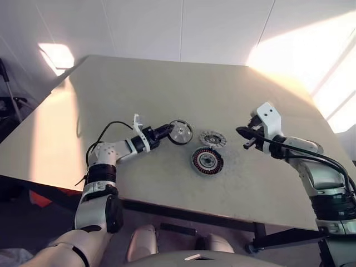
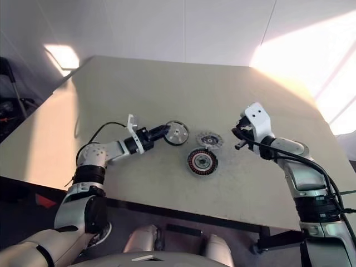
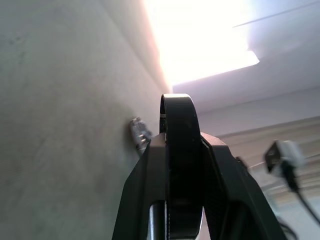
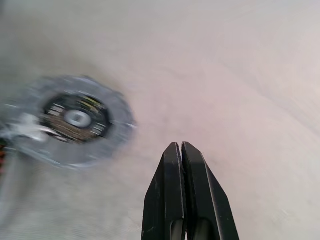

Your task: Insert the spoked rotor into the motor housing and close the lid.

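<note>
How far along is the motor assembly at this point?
Early. Nothing looks assembled: the motor housing lies open on the table, with another round part beside it. In hand: the left tool holds a disc part lifted. Left: inserting the rotor and closing the lid.

Matt beige table [image 1: 167, 100]; shiny metal rotor [image 1: 181, 132]; glossy black gripper [image 4: 182, 165].

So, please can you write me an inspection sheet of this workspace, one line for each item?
Surface: beige table, sunlit patches.
Job's things: motor housing and textured grey disc lie on the table, side by side; spoked rotor held on edge above the table.
Clutter: nothing seen.
Grippers: left gripper shut on the rotor; right gripper shut, holding nothing.
Cables: black cable along the left arm.
Surroundings: white wall.
</note>
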You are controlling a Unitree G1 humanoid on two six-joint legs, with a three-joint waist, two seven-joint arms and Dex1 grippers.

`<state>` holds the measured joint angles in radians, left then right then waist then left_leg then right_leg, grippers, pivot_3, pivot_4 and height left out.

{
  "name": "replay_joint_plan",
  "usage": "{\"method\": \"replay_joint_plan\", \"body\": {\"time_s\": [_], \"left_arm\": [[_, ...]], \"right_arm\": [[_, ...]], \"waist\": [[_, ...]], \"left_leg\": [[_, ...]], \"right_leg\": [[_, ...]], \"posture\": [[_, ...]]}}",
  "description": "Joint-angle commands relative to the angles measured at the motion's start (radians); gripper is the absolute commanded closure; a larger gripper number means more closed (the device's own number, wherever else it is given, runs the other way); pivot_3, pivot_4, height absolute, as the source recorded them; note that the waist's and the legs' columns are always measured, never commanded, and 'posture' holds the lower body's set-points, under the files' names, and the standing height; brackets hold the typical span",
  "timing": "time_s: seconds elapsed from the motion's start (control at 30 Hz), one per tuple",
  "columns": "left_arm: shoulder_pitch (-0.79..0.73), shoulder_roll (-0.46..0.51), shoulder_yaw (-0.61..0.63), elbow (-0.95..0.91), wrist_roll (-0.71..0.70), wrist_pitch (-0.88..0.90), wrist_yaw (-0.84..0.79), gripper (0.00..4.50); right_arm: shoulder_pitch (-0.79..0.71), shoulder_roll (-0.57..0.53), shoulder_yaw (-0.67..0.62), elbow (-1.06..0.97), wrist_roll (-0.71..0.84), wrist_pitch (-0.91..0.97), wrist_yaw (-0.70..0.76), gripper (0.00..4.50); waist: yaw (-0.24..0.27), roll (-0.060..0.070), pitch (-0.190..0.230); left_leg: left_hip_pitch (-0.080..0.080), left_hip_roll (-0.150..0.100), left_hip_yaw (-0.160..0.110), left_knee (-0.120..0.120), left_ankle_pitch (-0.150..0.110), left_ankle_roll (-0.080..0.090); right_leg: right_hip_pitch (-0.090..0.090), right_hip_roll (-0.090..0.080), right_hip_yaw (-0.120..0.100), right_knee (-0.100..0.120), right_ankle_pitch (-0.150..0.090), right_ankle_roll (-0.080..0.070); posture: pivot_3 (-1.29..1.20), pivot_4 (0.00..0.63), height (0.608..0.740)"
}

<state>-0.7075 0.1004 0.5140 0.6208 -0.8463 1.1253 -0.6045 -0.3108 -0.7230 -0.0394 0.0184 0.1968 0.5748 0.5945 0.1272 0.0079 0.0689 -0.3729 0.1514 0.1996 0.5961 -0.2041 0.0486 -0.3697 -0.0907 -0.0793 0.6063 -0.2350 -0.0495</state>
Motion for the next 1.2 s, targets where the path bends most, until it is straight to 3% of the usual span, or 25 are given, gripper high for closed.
{"method": "replay_joint_plan", "body": {"time_s": [0.03, 0.33, 0.6, 1.2], "left_arm": [[-0.047, -0.024, 0.057, 0.013, -0.097, 0.053, 0.023, 3.69], [-0.036, -0.108, -0.081, -0.004, -0.062, 0.169, 0.044, 3.69], [-0.024, -0.089, -0.177, -0.001, -0.035, 0.206, 0.000, 3.69], [-0.008, -0.085, -0.223, 0.065, 0.026, 0.206, -0.021, 3.69]], "right_arm": [[-0.029, -0.045, -0.037, 0.067, -0.063, 0.007, -0.051, 4.50], [-0.015, -0.041, -0.054, 0.057, -0.075, 0.024, -0.080, 4.50], [0.007, -0.036, -0.062, 0.024, -0.071, 0.035, -0.098, 4.50], [0.023, -0.030, -0.067, -0.001, -0.066, 0.039, -0.105, 4.50]], "waist": [[0.000, 0.000, 0.000], [-0.002, 0.000, 0.001], [-0.002, 0.002, 0.001], [-0.001, 0.003, 0.001]], "left_leg": [[0.000, 0.000, 0.000, 0.000, 0.000, 0.000], [-0.001, 0.000, 0.000, 0.000, -0.001, 0.003], [-0.001, 0.000, 0.000, 0.000, -0.001, 0.002], [-0.001, 0.000, 0.000, 0.000, -0.001, 0.003]], "right_leg": [[0.000, 0.000, 0.000, 0.000, 0.000, 0.000], [-0.001, 0.000, 0.000, -0.001, 0.000, 0.000], [-0.001, 0.000, 0.000, 0.000, 0.000, 0.000], [0.000, 0.000, 0.000, -0.001, 0.000, 0.000]], "posture": [[0.00, 0.000, 0.740], [0.00, 0.000, 0.740], [0.00, 0.000, 0.740], [0.00, 0.000, 0.740]]}}
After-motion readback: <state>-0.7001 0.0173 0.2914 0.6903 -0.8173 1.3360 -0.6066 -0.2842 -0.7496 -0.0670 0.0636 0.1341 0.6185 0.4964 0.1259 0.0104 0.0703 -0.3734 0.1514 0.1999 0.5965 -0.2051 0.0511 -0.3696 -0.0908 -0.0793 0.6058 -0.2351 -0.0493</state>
